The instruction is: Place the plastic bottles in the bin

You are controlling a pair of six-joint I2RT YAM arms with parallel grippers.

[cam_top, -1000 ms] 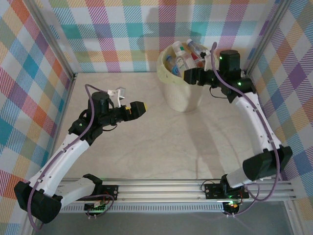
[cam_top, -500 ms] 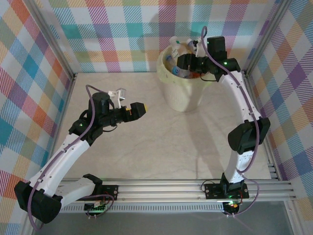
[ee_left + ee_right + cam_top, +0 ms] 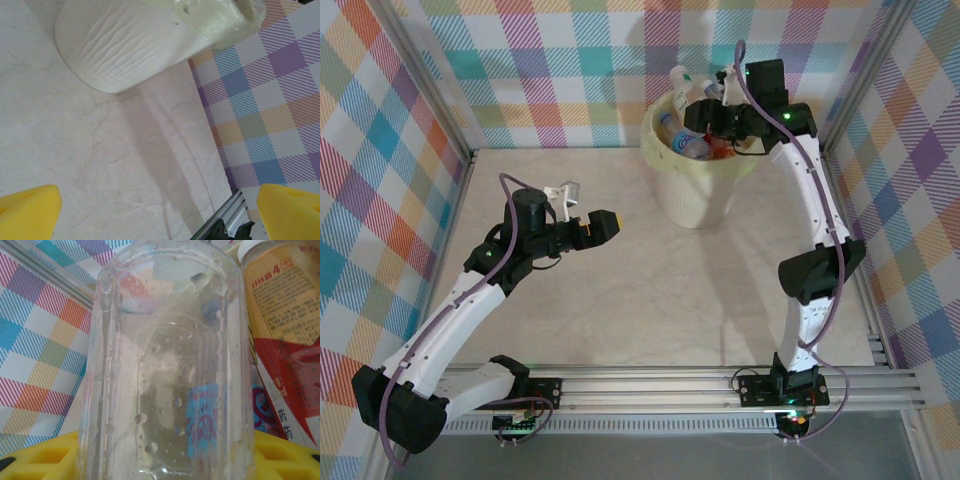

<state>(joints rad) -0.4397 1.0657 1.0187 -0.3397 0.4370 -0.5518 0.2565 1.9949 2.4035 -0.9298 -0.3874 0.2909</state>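
Release step: right hand (image 3: 708, 118) clamped a clear plastic bottle (image 3: 165, 365), the bin (image 3: 695, 200) just beneath it; letting go looked next. Left hand (image 3: 605, 225) hung open, empty.

Overhead rear view and low left-wrist view, both on the bin (image 3: 695, 197); right-wrist view tight on a bottle (image 3: 170, 365).

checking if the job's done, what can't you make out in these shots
- Top view: the count of plastic bottles in the bin; the right gripper covers part of the opening.
- Right wrist view: the clear bottle it holds runs past the bottom edge and blocks what lies behind.
- Left wrist view: the bin's inside, cut off by the top edge.
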